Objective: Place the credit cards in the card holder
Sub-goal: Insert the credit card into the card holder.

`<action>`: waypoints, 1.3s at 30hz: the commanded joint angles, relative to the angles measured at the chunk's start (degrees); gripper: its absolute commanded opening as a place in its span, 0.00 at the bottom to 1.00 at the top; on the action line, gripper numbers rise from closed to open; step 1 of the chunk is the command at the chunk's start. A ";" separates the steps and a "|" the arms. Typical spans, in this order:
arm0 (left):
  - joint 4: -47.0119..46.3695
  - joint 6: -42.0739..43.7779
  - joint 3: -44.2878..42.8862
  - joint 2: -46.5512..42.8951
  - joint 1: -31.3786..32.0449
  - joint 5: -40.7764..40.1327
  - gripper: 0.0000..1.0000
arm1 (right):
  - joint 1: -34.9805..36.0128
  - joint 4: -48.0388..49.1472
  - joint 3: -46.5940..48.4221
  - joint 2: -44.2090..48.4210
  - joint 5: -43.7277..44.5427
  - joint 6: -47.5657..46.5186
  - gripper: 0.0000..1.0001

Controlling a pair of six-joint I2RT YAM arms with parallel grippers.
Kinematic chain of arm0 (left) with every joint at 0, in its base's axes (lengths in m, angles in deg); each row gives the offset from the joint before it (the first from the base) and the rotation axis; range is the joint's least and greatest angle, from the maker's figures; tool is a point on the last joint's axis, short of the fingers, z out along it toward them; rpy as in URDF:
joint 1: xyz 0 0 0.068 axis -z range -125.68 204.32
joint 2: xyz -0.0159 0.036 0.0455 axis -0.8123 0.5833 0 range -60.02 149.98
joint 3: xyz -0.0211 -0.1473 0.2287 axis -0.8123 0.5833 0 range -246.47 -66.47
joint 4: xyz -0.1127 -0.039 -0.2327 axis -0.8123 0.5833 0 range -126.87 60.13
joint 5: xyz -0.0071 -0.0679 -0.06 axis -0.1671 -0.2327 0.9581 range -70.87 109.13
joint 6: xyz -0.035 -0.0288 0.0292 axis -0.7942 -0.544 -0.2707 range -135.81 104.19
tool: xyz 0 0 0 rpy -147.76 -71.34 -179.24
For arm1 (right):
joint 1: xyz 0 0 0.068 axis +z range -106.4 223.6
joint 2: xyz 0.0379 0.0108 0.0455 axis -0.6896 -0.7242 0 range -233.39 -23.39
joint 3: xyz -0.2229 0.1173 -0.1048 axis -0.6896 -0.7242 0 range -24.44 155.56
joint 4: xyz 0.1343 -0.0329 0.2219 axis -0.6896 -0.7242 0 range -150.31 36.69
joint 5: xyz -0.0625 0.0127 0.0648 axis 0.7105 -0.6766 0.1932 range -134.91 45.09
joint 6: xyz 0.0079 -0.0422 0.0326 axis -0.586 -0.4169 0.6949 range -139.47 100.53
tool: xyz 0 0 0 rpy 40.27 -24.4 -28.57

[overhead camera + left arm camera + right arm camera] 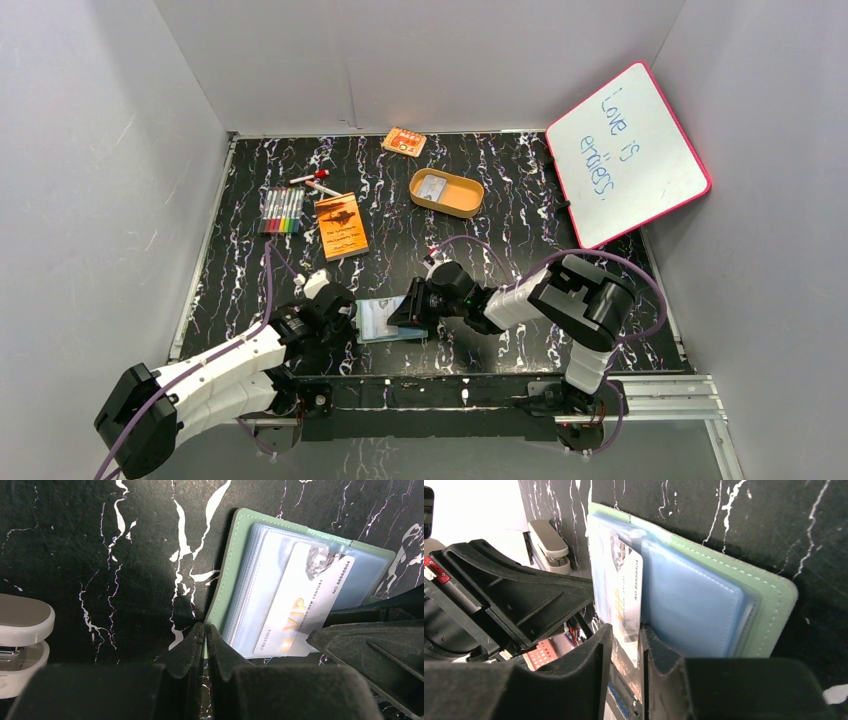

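The card holder (226, 575) lies open on the table (100, 555), between the two arms. The left pincer (205, 630) is pressed together on the holder's near green edge, pinning it. The right pincer (625, 632) is letting go of one credit card (302, 600). One end of it is tucked under a clear pocket and the rest is apparently outside, so insertion is begun but not finished. Well beyond the holder, a tan tray (466, 208) holds a pale flat piece (433, 186), likely another card, not yet fetched.

I am wearing white shells over black joints on my left arm (215, 370) and right arm (520, 300); purple cables (268, 285) are trailing along both, and my left gripper (205, 630) and right gripper (625, 632) are showing black fingers (185, 652).
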 commanded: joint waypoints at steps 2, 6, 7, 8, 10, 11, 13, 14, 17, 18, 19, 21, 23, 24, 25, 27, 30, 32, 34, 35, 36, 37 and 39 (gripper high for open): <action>3.22 0.57 0.87 -0.53 0.00 -1.07 0.04 | 0.46 -3.50 2.84 1.99 0.51 -2.63 0.38; 3.20 0.56 0.78 -0.45 -0.02 -1.16 0.04 | 0.62 -5.34 4.09 1.79 0.65 -3.59 0.42; 3.18 0.65 0.78 -0.44 -0.02 -1.16 0.04 | 0.72 -5.81 4.44 1.78 0.72 -3.85 0.42; 3.16 0.65 0.72 -0.37 -0.02 -1.16 0.04 | 0.82 -6.30 4.83 1.74 0.80 -4.11 0.42; 3.18 0.73 0.57 -0.15 -0.02 -1.16 0.04 | 1.03 -7.67 5.97 1.53 0.99 -4.91 0.43; 3.12 0.81 0.53 -0.10 0.03 -1.16 0.04 | 1.09 -8.42 6.48 1.41 1.00 -5.39 0.43; 2.94 0.86 0.52 0.15 -0.02 -1.16 0.04 | 1.34 -9.68 7.74 1.07 1.04 -6.27 0.43; 2.85 0.94 0.44 0.23 -0.02 -1.16 0.04 | 1.46 -10.24 8.25 0.94 1.03 -6.63 0.43; 2.75 1.05 0.34 0.43 -0.01 -1.16 0.04 | 1.81 -11.19 9.45 0.31 0.86 -7.45 0.43; 2.64 1.14 0.34 0.50 -0.02 -1.16 0.04 | 1.95 -11.35 9.73 0.11 0.83 -7.62 0.43; 2.47 1.20 0.34 0.59 -0.02 -1.13 0.04 | 2.00 -11.58 10.07 -0.12 0.70 -7.73 0.44; 2.39 1.30 0.27 0.76 -0.02 -1.16 0.04 | 2.30 -11.81 10.63 -0.53 0.45 -7.95 0.43; 2.29 1.36 0.17 0.95 -0.02 -1.16 0.04 | 2.48 -11.87 11.18 -1.08 0.03 -8.00 0.44; 2.30 1.45 0.09 1.04 0.03 -1.12 0.04 | 2.64 -11.85 11.43 -1.22 -0.16 -8.02 0.44; 2.24 1.51 0.01 1.12 0.01 -1.10 0.04 | 2.73 -11.77 11.64 -1.59 -0.40 -7.97 0.44; 2.14 1.54 -0.01 1.14 -0.02 -1.07 0.03 | 2.91 -11.60 12.21 -2.08 -1.05 -7.96 0.44; 1.95 1.54 0.07 1.05 -0.02 -0.98 0.03 | 3.22 -11.33 12.99 -2.75 -1.79 -7.94 0.44; 1.81 1.58 0.16 0.98 0.03 -0.90 0.03 | 3.32 -11.15 13.51 -3.14 -2.37 -8.04 0.44; 1.85 1.54 0.25 0.69 -0.02 -0.81 0.03 | 3.36 -11.21 13.84 -3.51 -2.91 -8.13 0.44; 1.84 1.46 0.33 0.39 -0.02 -0.81 0.03 | 3.41 -11.47 13.94 -3.47 -2.96 -8.10 0.45; 1.80 1.50 0.38 0.05 -0.02 -0.76 0.02 | 3.41 -12.04 13.95 -3.27 -2.63 -8.20 0.46; 1.84 1.50 0.47 -0.34 0.01 -0.77 0.02 | 3.38 -12.40 13.87 -2.94 -2.32 -8.24 0.47; 2.05 1.52 0.58 -1.14 -0.02 -0.93 0.02 | 3.41 -14.18 14.07 -2.14 -1.16 -8.80 0.49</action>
